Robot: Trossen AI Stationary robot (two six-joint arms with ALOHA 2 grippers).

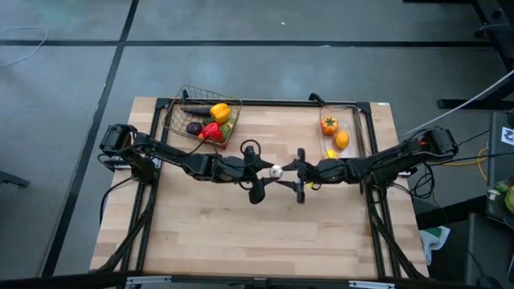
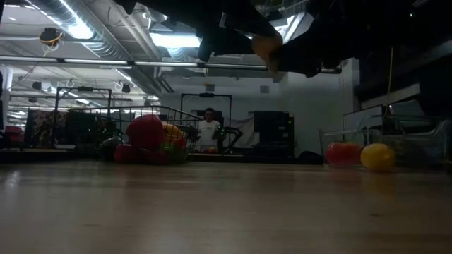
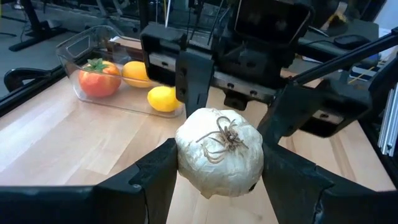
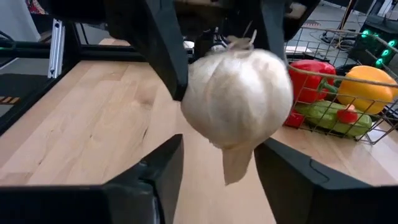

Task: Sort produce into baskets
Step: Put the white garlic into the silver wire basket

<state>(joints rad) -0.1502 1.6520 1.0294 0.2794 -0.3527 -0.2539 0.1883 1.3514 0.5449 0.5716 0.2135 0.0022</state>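
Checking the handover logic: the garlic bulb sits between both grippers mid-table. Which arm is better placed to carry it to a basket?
Left, likely. The left gripper pinches the garlic bulb, while the right gripper stands open around it. The wire basket of vegetables is on the left arm's side.

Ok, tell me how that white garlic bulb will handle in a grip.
The garlic bulb looks rounded, so it would probably roll if set down. Its papery, wrinkled skin likely gives the left tool decent friction. It seems light, held up between the tools.
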